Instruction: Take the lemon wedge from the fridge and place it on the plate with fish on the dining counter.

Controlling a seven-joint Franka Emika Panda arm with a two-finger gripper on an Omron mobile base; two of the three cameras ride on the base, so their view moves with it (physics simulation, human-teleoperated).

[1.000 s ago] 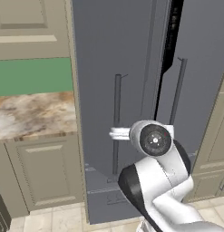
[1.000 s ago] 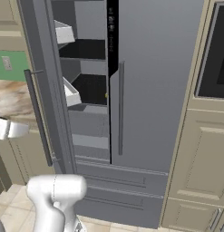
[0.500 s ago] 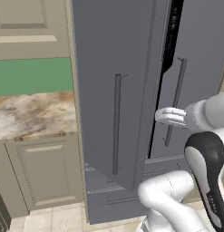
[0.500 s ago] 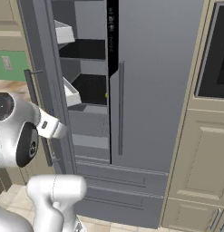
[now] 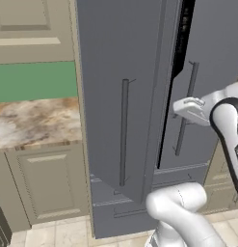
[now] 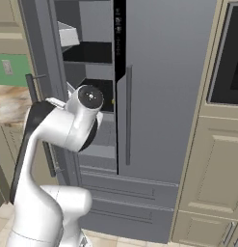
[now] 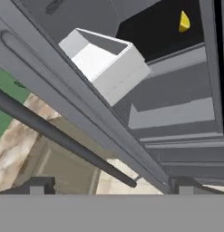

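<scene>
No text, label, brand or number can be read anywhere; the dark control strip [image 6: 119, 38] on the fridge [image 6: 159, 87] carries a few pale marks, too small and blurred to make out, as it does in the left base view [image 5: 184, 34]

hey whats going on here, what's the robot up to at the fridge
The white arm is in front of the grey fridge, whose left door is swung open. Its gripper is open and holds nothing, pointing past the door's dark bar handle toward the inside. There, a tiny yellow lemon wedge sits on a dark shelf, beyond a white bin. The gripper is apart from the wedge and not yet reaching in.
</scene>
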